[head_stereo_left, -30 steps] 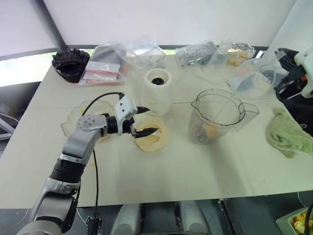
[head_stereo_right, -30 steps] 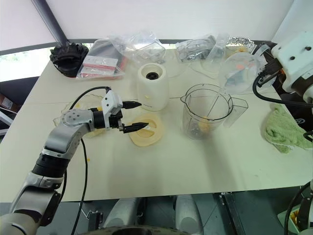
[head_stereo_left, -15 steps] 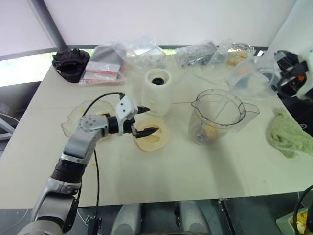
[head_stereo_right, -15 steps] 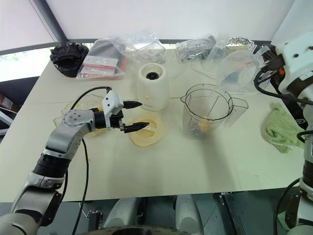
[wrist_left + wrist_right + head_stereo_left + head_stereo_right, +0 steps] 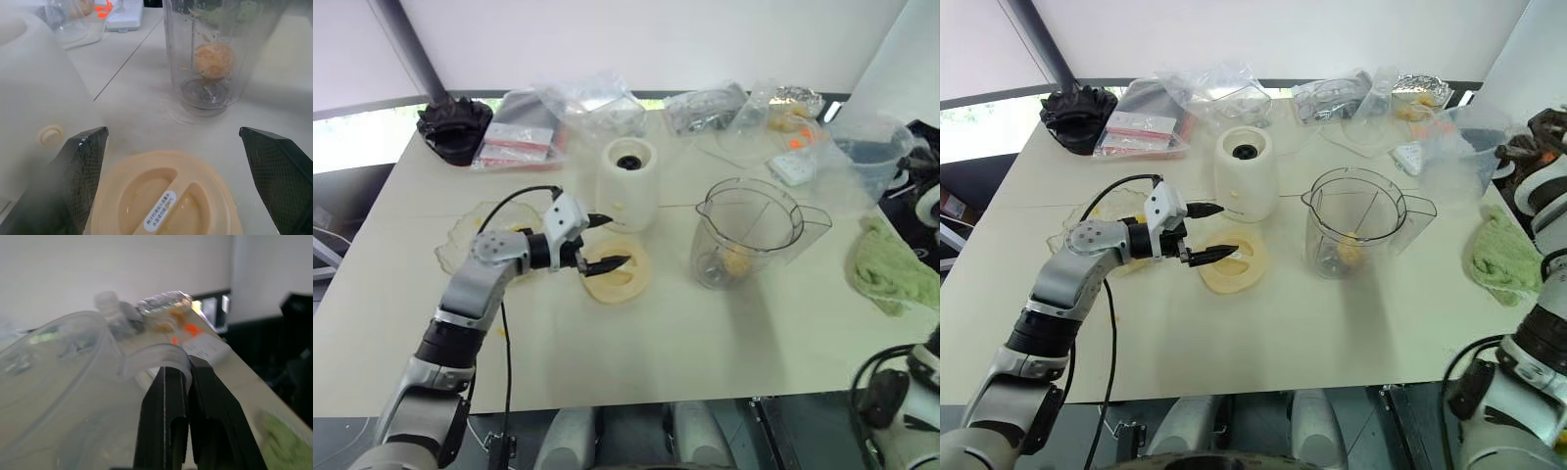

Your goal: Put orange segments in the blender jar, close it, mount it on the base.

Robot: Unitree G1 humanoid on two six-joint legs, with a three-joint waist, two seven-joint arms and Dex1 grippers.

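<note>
On the cream table [image 5: 636, 352], the left gripper [image 5: 599, 241] hovers just over the flat round lid [image 5: 619, 271], its two black fingers spread wide with nothing between them. The lid lies in front of the white base [image 5: 630, 182], and the blender jar [image 5: 746, 231] stands upright to the right of both, apart from the base, with an orange piece [image 5: 213, 59] resting low inside near the blade.

At the table's right edge the right gripper [image 5: 182, 396] is pinched tight on the curved handle of a clear plastic cup [image 5: 868, 157], holding it off the tabletop above the green cloth [image 5: 896, 266].

The step in hand looks like closing the jar. To do it well, the left fingers should drop either side of the lid's raised centre bar, close firmly, and lift it flat so it does not tilt or slip. The jar is light and unheld, so the lid should be lowered square onto the rim, not pushed sideways. The right arm would do best to set the cup down clear of the jar first, then steady the jar's handle.
</note>
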